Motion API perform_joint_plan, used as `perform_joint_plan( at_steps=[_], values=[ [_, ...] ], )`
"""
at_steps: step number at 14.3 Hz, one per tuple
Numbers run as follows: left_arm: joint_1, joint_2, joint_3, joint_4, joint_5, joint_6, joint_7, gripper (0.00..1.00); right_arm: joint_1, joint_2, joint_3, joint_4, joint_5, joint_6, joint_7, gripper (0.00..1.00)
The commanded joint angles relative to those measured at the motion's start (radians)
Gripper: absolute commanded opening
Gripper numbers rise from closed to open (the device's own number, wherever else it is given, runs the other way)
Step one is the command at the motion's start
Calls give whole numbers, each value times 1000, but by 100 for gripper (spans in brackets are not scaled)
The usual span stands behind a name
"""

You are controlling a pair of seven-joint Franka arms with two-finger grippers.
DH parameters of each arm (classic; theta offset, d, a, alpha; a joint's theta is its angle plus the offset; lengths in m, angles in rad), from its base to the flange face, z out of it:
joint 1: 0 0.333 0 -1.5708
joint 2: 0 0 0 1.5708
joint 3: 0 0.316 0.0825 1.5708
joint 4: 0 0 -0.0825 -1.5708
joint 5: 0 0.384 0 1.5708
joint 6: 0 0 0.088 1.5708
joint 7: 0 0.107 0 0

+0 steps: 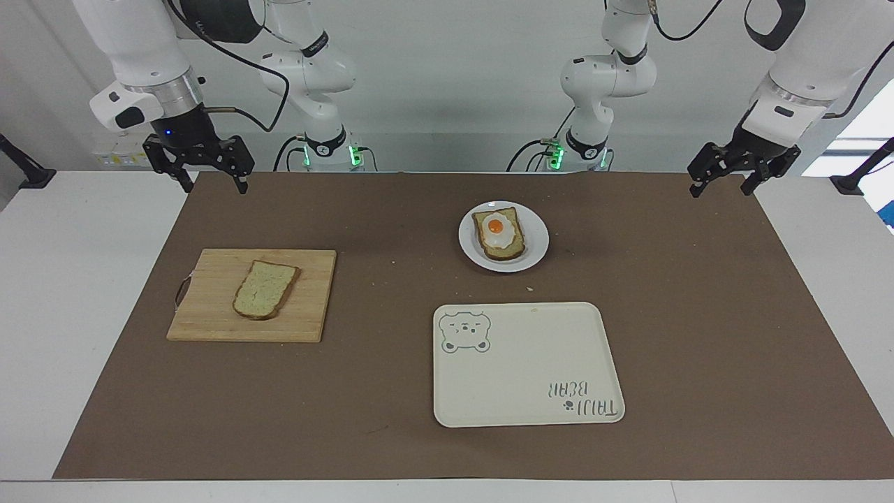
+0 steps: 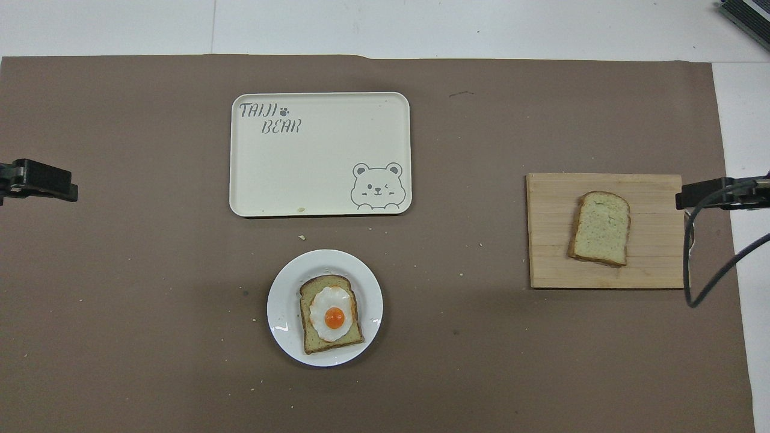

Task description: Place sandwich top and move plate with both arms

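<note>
Seen on brown mat [image 1: 391, 209]: bear tray [image 1: 531, 370], well apart from it wooden cutting board [image 1: 307, 307], crumbs between.

Two slices of bread: one plain sandwich top [image 1: 265, 289] at the left of the facing view, and one egg-topped slice [image 1: 500, 235] at upper center. One fried egg [image 1: 496, 228] sits on that second slice. One round white plate [image 1: 536, 244] carries it. One cream tray [image 1: 527, 363] with a bear drawing shows at lower center. One wooden cutting board [image 1: 209, 314] lies under the plain slice. One brown mat [image 1: 698, 314] covers the surface. Two arms appear at the top of the frame, each with one claw: the right claw [image 1: 207, 181] at upper left, the left claw [image 1: 721, 184] at upper right.
</note>
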Motion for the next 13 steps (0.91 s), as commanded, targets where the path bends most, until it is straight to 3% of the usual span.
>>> perform_joint_plan(
  at_steps=[1, 4, 6, 9, 12, 13],
  values=[
    [8, -9, -2, 4, -13, -20, 0, 100, -10, -3, 3, -15, 0, 24, -12, 100],
    [8, -9, -2, 4, -13, -20, 0, 100, -17, -3, 3, -47, 5, 38, -8, 100],
    [8, -9, -2, 4, -13, -20, 0, 100, -24, -3, 3, -96, 29, 118, -8, 100],
    [8, -9, -2, 4, -13, -20, 0, 100, -44, 61, 3, -125, 37, 174, -19, 100],
    [8, -9, -2, 4, -13, -20, 0, 100, -88, 126, 3, -216, 59, 319, -23, 100],
    [8, -9, -2, 4, -13, -20, 0, 100, -107, 138, 3, -269, 123, 387, -54, 100]
  ],
)
